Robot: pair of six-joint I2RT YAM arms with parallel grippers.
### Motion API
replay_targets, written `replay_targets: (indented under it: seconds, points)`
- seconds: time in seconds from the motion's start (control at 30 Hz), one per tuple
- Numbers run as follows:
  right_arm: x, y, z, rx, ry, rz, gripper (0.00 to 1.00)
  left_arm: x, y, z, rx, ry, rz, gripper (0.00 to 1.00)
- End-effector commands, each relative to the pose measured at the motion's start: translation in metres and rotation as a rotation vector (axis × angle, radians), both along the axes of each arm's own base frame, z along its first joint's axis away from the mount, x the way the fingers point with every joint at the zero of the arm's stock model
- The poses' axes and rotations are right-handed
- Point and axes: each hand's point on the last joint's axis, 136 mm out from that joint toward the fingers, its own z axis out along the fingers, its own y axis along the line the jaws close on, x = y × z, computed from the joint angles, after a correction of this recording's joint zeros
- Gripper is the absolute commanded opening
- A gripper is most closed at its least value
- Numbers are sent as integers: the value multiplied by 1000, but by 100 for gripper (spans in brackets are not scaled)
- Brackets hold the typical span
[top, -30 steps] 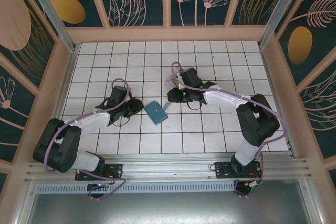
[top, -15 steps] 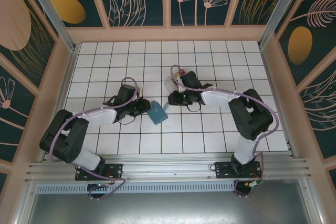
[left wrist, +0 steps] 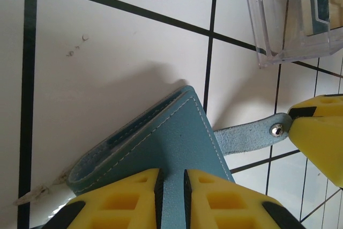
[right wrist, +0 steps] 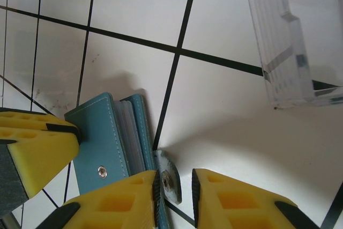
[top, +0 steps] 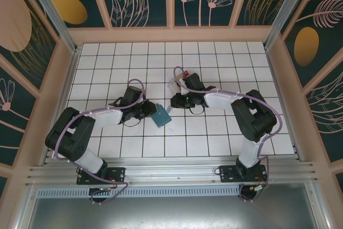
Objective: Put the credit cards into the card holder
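Observation:
A teal wallet (top: pixel 160 115) lies on the tiles between both arms. My left gripper (left wrist: pixel 171 172) is slightly open over the edge of the wallet's cover (left wrist: pixel 161 143). The wallet's strap tab (right wrist: pixel 170 181), with a metal snap, sits between the jaws of my right gripper (right wrist: pixel 174 178). They stand slightly open: one pad touches the tab and a gap remains on the other side. The clear card holder (top: pixel 174 84) (right wrist: pixel 289 41) stands just beyond the wallet. Clear sleeves (right wrist: pixel 127 132) show between the covers. The credit cards show beyond the wallet.
The white tiled floor (top: pixel 214 132) is ringed by a low wooden rim (top: pixel 171 35) and patterned walls. The right arm's body (top: pixel 252 116) folds back to the right of the wallet. The left arm's body (top: pixel 75 132) lies at the near left.
My left gripper has moved right up to the wallet and is over its cover. The right gripper's jaws have narrowed around the strap tab and its elbow has drawn in.

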Motion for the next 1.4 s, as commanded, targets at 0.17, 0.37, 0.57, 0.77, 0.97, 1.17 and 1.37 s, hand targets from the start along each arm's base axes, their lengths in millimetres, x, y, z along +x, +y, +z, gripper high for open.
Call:
replay_targets:
  seconds: [0.17, 0.37, 0.57, 0.77, 0.97, 1.17, 1.37]
  points:
    - [1, 4, -2, 31, 16, 8, 20, 3, -3, -3, 5, 2, -5, 21]
    - [1, 7, 4, 44, 11, 19, 11, 4, -4, -3, 3, 2, -5, 21]
    - [-12, 25, 19, 88, 11, 84, 9, 4, -4, -5, 2, 6, -4, 21]
    - [-31, 46, 14, 63, 15, 167, 8, 4, -5, -5, -1, 4, -2, 21]
    - [-36, 53, 3, 25, 20, 188, 8, 2, -4, -7, 2, 9, -1, 21]
    - [-38, 58, -5, -35, 11, 213, 8, 3, -4, -6, 1, 5, 0, 21]
    - [-36, 54, -12, -101, -10, 210, 8, 2, -3, -6, 1, 5, 2, 21]
